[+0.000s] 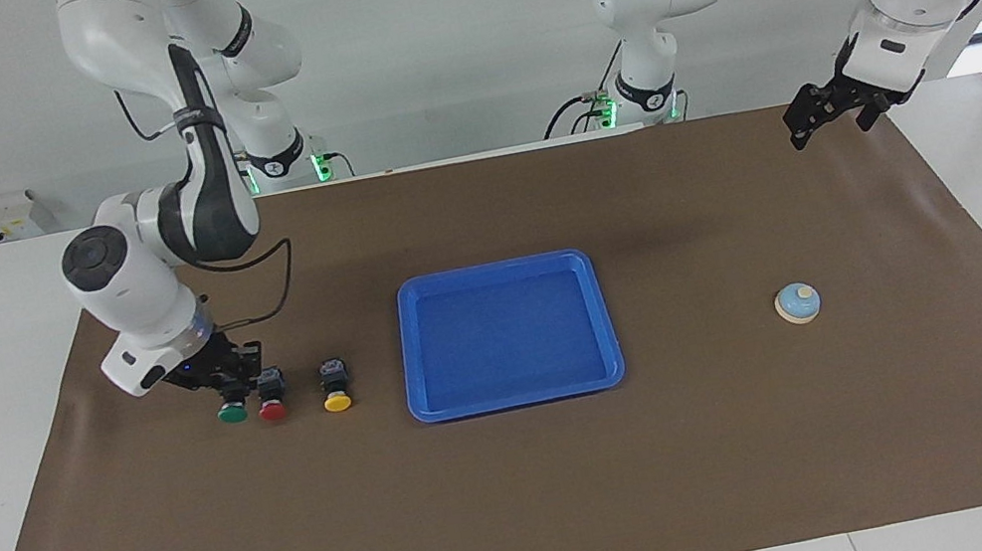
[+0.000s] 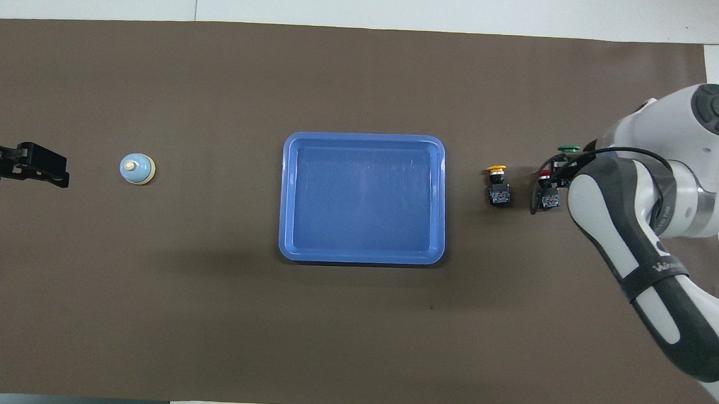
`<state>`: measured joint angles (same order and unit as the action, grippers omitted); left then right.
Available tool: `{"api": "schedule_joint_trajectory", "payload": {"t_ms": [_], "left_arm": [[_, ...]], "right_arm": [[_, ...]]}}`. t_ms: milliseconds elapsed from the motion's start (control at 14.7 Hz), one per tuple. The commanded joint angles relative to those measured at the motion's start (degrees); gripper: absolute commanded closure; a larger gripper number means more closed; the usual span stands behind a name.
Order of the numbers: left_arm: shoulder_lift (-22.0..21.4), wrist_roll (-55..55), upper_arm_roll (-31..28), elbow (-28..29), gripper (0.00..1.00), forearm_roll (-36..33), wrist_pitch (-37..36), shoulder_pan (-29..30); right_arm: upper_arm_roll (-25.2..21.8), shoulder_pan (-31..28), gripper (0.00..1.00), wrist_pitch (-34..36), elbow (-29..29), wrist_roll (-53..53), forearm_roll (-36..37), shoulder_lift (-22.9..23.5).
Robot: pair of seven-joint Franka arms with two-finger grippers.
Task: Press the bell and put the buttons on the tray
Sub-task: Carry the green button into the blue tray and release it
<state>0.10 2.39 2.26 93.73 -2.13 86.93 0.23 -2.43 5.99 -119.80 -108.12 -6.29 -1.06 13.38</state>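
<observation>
In the facing view the right gripper (image 1: 230, 390) is down at the green button (image 1: 232, 412), at the right arm's end of the brown mat (image 1: 533, 510). Its fingers are drawn tight on the button's black body, so the cap points away from the robots and stays free. The red button (image 1: 273, 410) lies just beside it and the yellow button (image 1: 337, 400) a little farther along the row toward the blue tray (image 1: 411, 350). The tray sits at the middle of the mat with nothing in it. Judging by that, no button has been delivered yet. The bell (image 1: 798, 303) stands alone toward the left arm's end. The left gripper (image 1: 832, 116) waits in the air over the left arm's end of the mat, its jaws spread wide.

In the overhead view the right arm's forearm hides the right gripper, and only the green button's cap (image 2: 569, 149) peeks out past it. This view shows better that the bell (image 2: 137, 168), the tray (image 2: 288, 193), the yellow button (image 2: 497, 186) and the red button (image 2: 548, 187) lie roughly in one line along the mat. It also shows the left gripper (image 2: 43, 170) level with the bell, but still off to its outer side.
</observation>
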Motion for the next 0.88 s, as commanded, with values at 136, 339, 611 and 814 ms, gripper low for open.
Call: {"api": "schedule_joint_trajectory", "payload": {"t_ms": [136, 339, 611, 814], "left_arm": [[-1.2, 0.5, -0.2, 0.9, 0.0, 0.5, -0.4, -0.2], [-1.2, 0.5, -0.2, 0.9, 0.0, 0.5, -0.4, -0.2], [-1.2, 0.5, -0.2, 0.9, 0.0, 0.5, -0.4, -0.2], [-1.2, 0.5, -0.2, 0.9, 0.0, 0.5, -0.4, -0.2]], "right_arm": [[0.1, 17.4, 1.0, 2.2, 5.4, -24.9, -0.2, 1.6], [0.1, 24.1, 1.0, 0.5, 5.5, -33.5, -0.2, 4.5], [0.1, 27.1, 1.0, -4.3, 5.4, -38.8, -0.2, 8.2], [0.1, 27.2, 0.38, -6.1, 4.8, -39.4, 0.0, 9.5]]}}
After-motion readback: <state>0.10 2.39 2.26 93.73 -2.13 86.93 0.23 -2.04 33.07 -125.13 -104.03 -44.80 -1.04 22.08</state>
